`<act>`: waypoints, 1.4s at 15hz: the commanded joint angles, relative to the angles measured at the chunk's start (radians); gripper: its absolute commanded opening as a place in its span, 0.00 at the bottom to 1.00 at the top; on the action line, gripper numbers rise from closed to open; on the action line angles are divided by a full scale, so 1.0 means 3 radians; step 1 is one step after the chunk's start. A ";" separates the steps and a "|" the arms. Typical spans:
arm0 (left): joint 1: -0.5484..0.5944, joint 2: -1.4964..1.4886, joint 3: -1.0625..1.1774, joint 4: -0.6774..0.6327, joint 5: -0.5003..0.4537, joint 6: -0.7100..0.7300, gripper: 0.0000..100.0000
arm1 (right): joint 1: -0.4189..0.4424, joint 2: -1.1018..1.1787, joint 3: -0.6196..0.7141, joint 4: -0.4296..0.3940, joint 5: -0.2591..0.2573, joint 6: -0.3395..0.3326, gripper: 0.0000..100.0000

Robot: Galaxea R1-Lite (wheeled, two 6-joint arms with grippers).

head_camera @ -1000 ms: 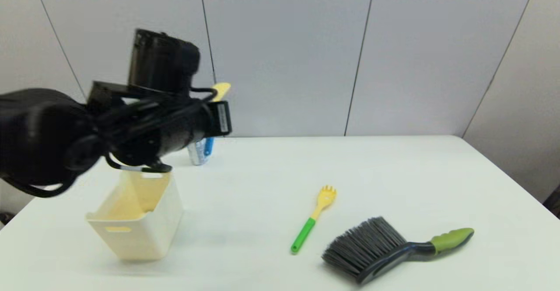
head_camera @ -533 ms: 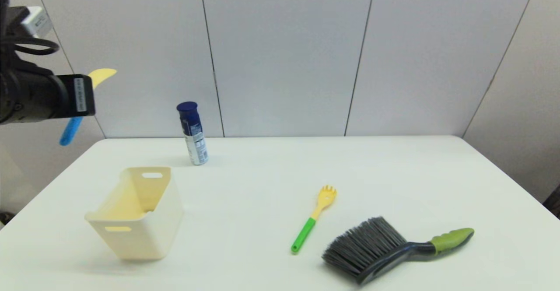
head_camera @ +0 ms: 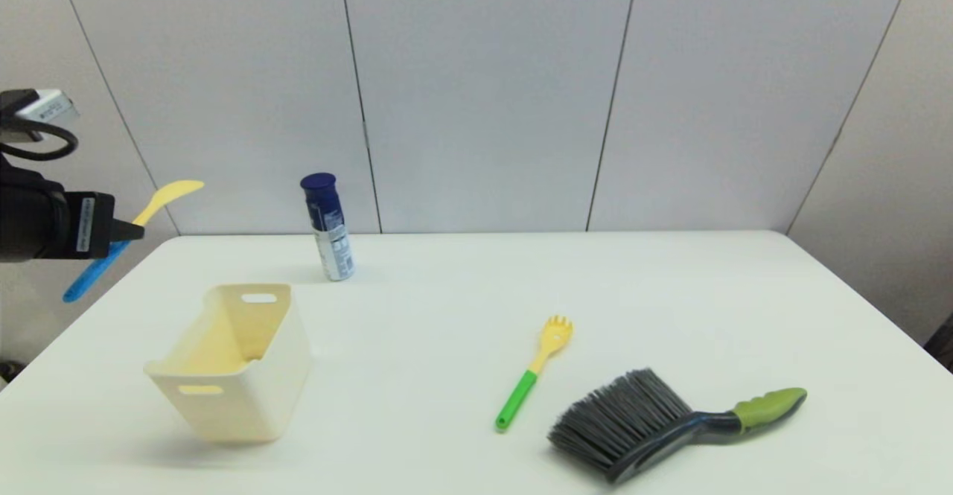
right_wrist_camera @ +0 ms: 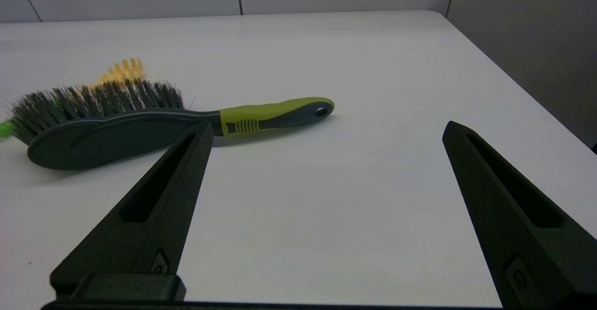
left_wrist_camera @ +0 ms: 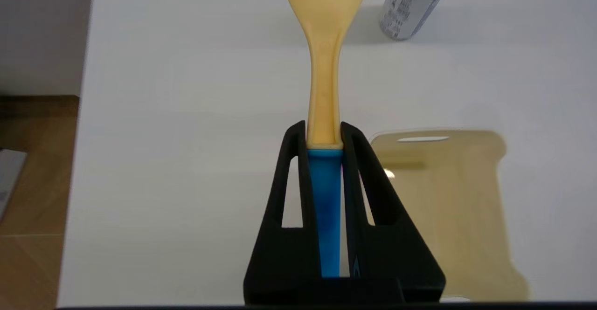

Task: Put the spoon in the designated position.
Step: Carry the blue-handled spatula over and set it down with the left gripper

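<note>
Aloft, left tool gripping spoon, table's left edge

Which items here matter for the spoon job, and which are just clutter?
In play:
- spoon, clamped in the left tool, held in the air off the table's left edge
- table left of the cream bin, a likely drop spot, though nothing marks it

Clutter:
- fork
- brush
- spray can
- right tool, open, idle near the brush

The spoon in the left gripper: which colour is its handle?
Bright blue handle; clearest in the left wrist view.
</note>
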 commanded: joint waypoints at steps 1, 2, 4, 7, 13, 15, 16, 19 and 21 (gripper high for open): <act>0.0336 0.0359 0.0544 -0.0662 -0.0173 0.0023 0.00 | 0.0001 0.0000 0.0000 -0.0001 0.0001 0.0000 1.00; 0.0408 0.0421 0.0621 -0.0825 -0.0224 0.0017 0.00 | 0.0001 0.0005 0.0000 -0.0001 0.0001 0.0000 1.00; 0.0489 0.0513 0.0744 -0.0979 -0.0306 0.0017 0.00 | 0.0001 0.0000 0.0000 -0.0001 0.0001 0.0000 1.00; 0.0489 0.0595 0.1066 -0.1096 -0.0551 0.0017 0.00 | 0.0001 0.0005 0.0000 -0.0001 0.0001 0.0000 1.00; 0.0489 0.0630 0.1603 -0.1367 -0.0628 -0.0003 0.00 | 0.0001 0.0005 0.0000 -0.0001 0.0001 0.0000 1.00; 0.0494 0.0671 0.1623 -0.1367 -0.0628 0.0007 0.00 | 0.0001 0.0000 0.0000 -0.0001 0.0001 0.0000 1.00; 0.0494 0.0697 0.1639 -0.1378 -0.0628 0.0012 0.00 | 0.0001 0.0005 0.0000 -0.0001 0.0001 0.0000 1.00; 0.0494 0.0722 0.1695 -0.1459 -0.0628 0.0017 0.00 | 0.0001 0.0005 0.0000 -0.0001 0.0001 0.0000 1.00; 0.0494 0.0733 0.1710 -0.1475 -0.0628 0.0017 0.00 | 0.0001 0.0000 0.0000 -0.0001 0.0001 0.0000 1.00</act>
